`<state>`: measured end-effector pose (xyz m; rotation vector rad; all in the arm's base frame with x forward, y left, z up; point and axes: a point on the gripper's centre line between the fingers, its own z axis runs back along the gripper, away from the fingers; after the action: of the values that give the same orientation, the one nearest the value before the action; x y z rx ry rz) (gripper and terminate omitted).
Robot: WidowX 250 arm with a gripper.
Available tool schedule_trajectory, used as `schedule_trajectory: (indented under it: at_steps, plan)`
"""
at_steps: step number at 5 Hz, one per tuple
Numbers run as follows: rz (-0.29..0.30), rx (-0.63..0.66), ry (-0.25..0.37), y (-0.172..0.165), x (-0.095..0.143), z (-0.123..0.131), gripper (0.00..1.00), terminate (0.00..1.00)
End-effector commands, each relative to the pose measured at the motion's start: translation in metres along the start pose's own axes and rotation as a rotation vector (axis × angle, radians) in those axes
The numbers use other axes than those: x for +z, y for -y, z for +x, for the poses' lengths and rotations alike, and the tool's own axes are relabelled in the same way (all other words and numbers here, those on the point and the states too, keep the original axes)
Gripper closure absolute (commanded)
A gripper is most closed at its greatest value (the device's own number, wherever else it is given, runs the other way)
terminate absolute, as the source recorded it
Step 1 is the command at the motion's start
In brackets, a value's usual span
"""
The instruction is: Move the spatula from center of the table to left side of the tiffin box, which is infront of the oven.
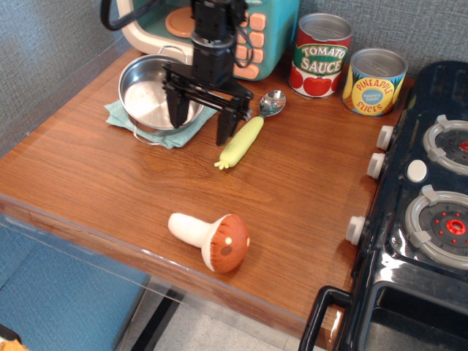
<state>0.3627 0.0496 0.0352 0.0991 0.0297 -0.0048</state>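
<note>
1. The gripper (201, 121) hangs with its two black fingers spread wide apart, holding nothing; the left finger (178, 108) stands over the near right rim of the tiffin box, the right finger (226, 124) is just left of the spatula's handle.
2. The spatula (248, 133) lies flat on the table (110, 175) near its middle, metal bowl pointing far right, yellow-green handle pointing near left.
3. The tiffin box (150, 99) sits on a teal cloth (121, 115) at the far left, in front of the oven (256, 36).
4. A tomato sauce can (320, 55) and a pineapple can (374, 81) stand at the far edge, right of the oven.
5. A toy mushroom (212, 240) lies on its side near the front edge.
6. A dark blue stove (417, 219) fills the right side.
</note>
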Motion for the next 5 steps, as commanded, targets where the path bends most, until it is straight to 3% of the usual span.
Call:
schedule_trajectory:
  at_steps: [1,3,5]
  plan:
    - [0.08,0.0,0.14,0.007,0.034,0.0,0.0,0.0]
    - [0.138,0.022,0.242,0.01,0.07,-0.001,0.0,0.0]
    - [0.055,-0.029,0.17,0.031,0.032,0.009,0.0,0.0]
